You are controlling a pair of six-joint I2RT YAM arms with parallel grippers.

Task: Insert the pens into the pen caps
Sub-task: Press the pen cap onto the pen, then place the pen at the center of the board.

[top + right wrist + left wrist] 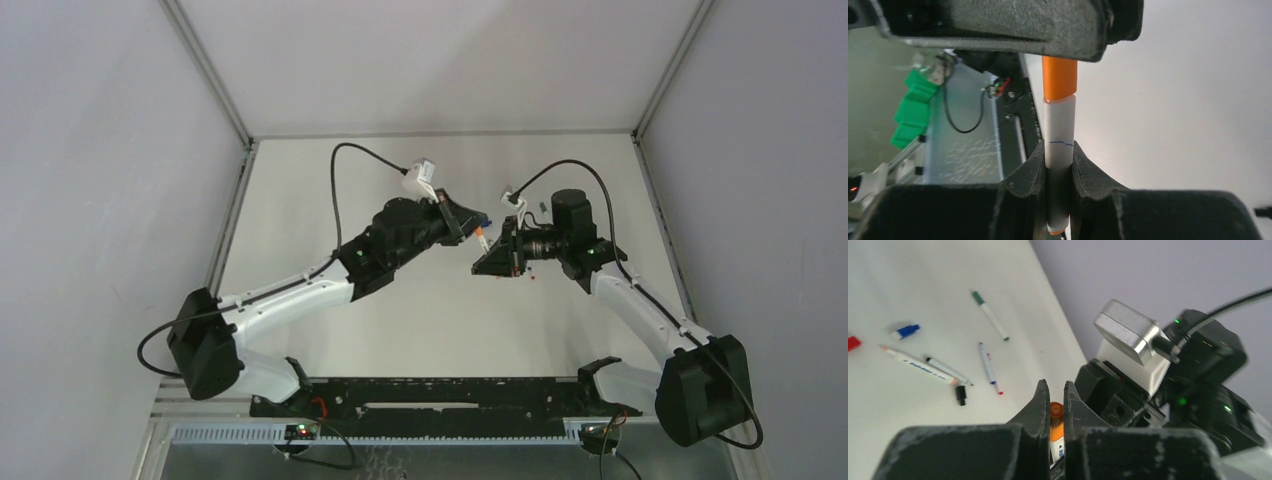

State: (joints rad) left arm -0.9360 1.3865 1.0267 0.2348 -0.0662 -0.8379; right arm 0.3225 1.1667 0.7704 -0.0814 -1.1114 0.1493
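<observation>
**Both fingers clamp one pen and its orange cap above the counter**

The left fingers [1039, 405] are closed tight on the orange cap [1060, 77], which shows between their tips in the left wrist view. The right fingers [1030, 167] are closed on the white barrel of the pen [1059, 135], gripping it below a thin blue mark. The pen stands straight between the two grips. The cap's lower edge meets the end of the barrel, and its top is hidden under the left fingers' dark body. In the top view the two arms meet tip to tip over the middle of the counter [420, 330], with the pen raised off it.

Loose things lie on the counter in the left wrist view. A black cap [961, 394] lies near the tip of a black-tipped pen [948, 371], and a pale-tipped pen [915, 364] lies beside that pen. A red-tipped pen [989, 367] lies to their right, and a green-ended pen [990, 315] lies farther off. A blue cap [905, 331] and a red cap [853, 343] lie apart at the left edge.
</observation>
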